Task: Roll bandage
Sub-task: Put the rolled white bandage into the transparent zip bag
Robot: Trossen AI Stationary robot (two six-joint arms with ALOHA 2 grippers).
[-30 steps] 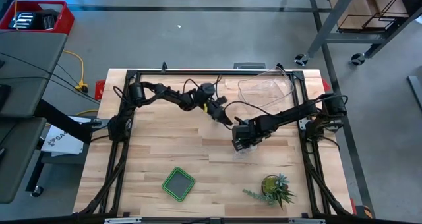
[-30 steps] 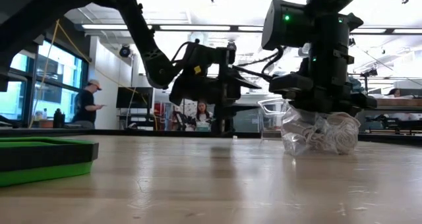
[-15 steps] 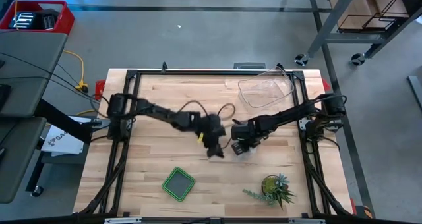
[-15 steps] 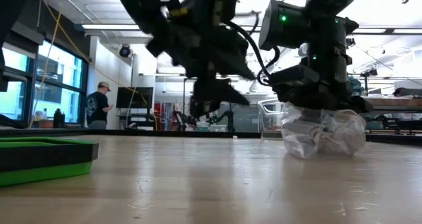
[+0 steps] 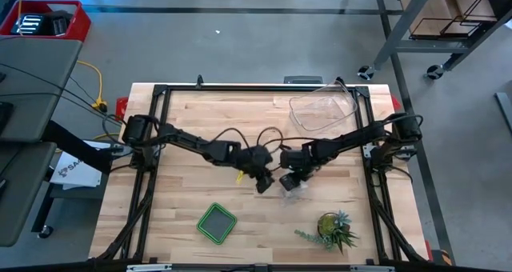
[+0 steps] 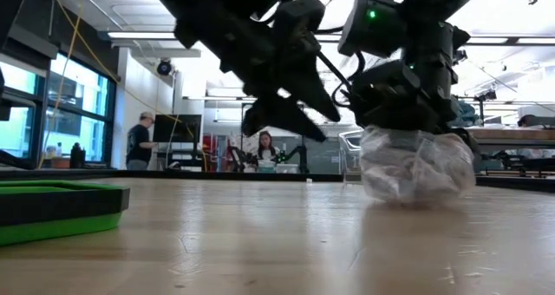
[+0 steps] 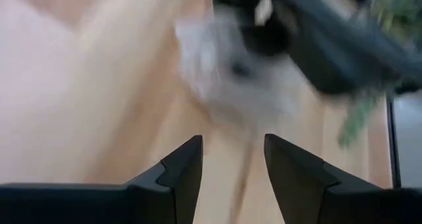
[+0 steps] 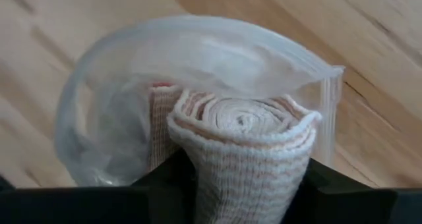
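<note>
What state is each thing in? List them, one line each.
bandage: rolled up, gripped between the right gripper's fingers, partly inside the bag.
plastic bag: mouth open, on the table around the roll.
right gripper: holding the bandage.
left gripper: open, empty, close beside the bag.
clear tub: upright, nothing visible inside.
green tray: flat on the table.
plant: lying near the table's edge.

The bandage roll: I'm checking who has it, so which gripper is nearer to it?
Right. The right gripper is holding the bandage roll, at the mouth of the clear plastic bag. The left gripper is open beside the bag, apart from it.
</note>
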